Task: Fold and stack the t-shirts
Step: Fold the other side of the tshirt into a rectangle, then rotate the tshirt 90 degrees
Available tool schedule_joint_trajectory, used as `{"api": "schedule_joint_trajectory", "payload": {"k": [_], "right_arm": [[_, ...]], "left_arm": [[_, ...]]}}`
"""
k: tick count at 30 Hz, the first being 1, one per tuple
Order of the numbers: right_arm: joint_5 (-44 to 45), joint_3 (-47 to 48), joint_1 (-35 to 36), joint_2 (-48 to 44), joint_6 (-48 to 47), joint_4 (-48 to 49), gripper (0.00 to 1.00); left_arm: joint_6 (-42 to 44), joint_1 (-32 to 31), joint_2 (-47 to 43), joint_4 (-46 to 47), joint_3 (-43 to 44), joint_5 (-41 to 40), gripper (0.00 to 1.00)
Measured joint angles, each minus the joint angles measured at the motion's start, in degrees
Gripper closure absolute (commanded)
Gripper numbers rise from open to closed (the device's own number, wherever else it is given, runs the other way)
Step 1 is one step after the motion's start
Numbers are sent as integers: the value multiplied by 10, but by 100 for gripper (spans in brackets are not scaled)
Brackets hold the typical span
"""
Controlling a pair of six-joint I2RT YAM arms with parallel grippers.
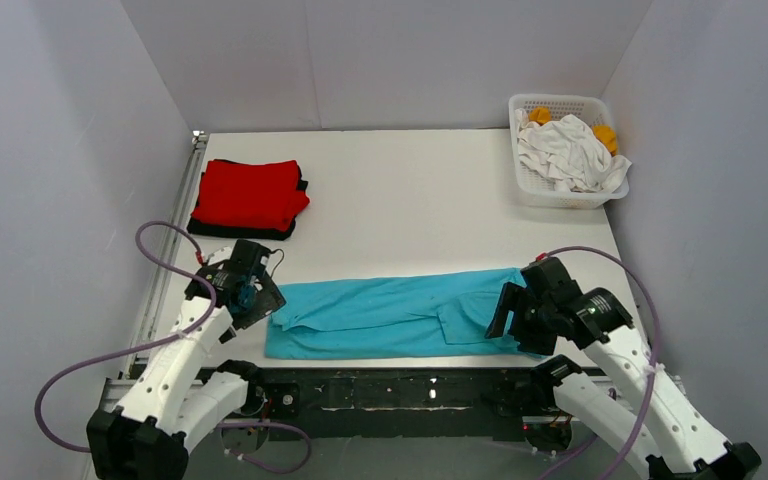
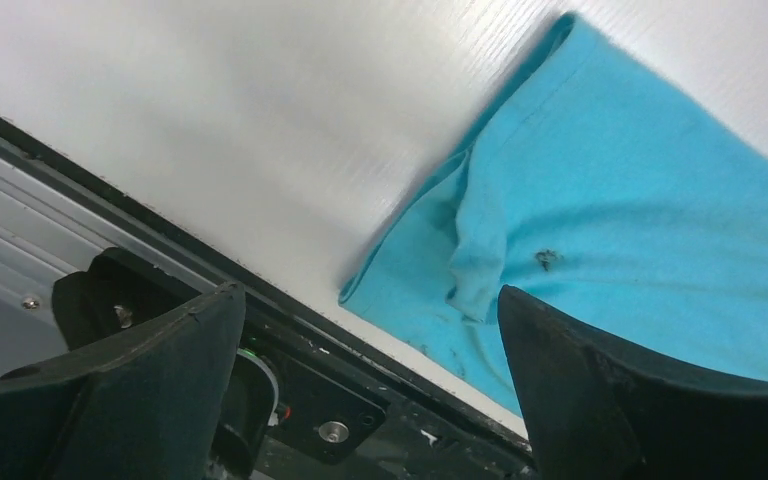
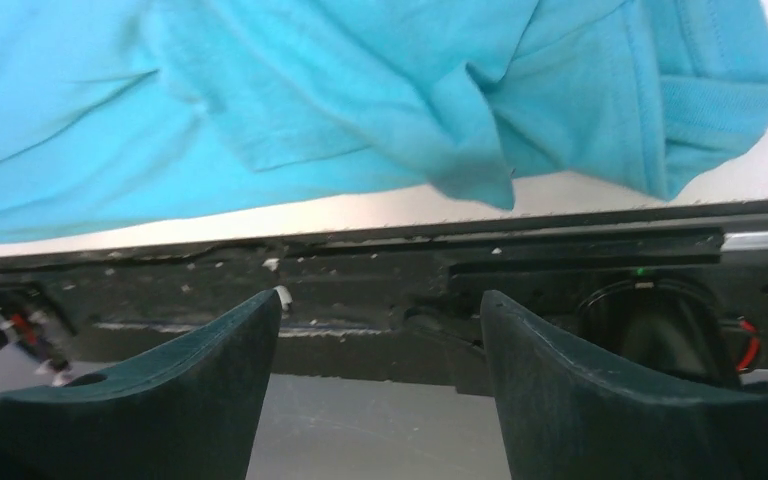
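Observation:
A turquoise t-shirt [image 1: 390,315] lies folded into a long strip along the table's near edge; it also shows in the left wrist view [image 2: 640,200] and the right wrist view [image 3: 340,90]. A folded red t-shirt [image 1: 250,193] rests on a black one [image 1: 240,231] at the back left. My left gripper [image 1: 257,297] hangs open at the strip's left end, nothing between its fingers [image 2: 570,380]. At the strip's right end my right gripper [image 1: 512,312] is open and empty, its fingers [image 3: 560,370] over the turquoise cloth.
A white lattice basket [image 1: 557,193] at the back right holds white [image 1: 568,150] and orange [image 1: 605,135] cloth. The black front rail [image 1: 390,390] runs between the arm bases. White walls enclose the table on three sides.

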Motion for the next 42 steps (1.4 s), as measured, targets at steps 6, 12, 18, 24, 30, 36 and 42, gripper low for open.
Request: {"api": "schedule_joint_trajectory", "payload": {"k": [6,12,18,24,30,36,42], "right_arm": [[-7,43,1,-28,23,-26,16],[-17,75,1,58,17,52,14],[-23,51,0,195,47,170,13],[-28,-54,-35,250,88,245,12],[-48,-56,-72,285,106,260,10],[-81,57,-120,436,66,245,11],[-105,320,-132,651,-21,295,12]], "left_arm": [[4,0,-7,-42,105,21,2],[26,-8,122,47,121,164,2],[41,-13,191,119,76,250,2],[36,-11,223,153,-20,255,2],[27,-10,208,148,-43,252,2],[15,-11,186,153,-61,267,2],[-28,-45,126,156,-96,301,2]]}}
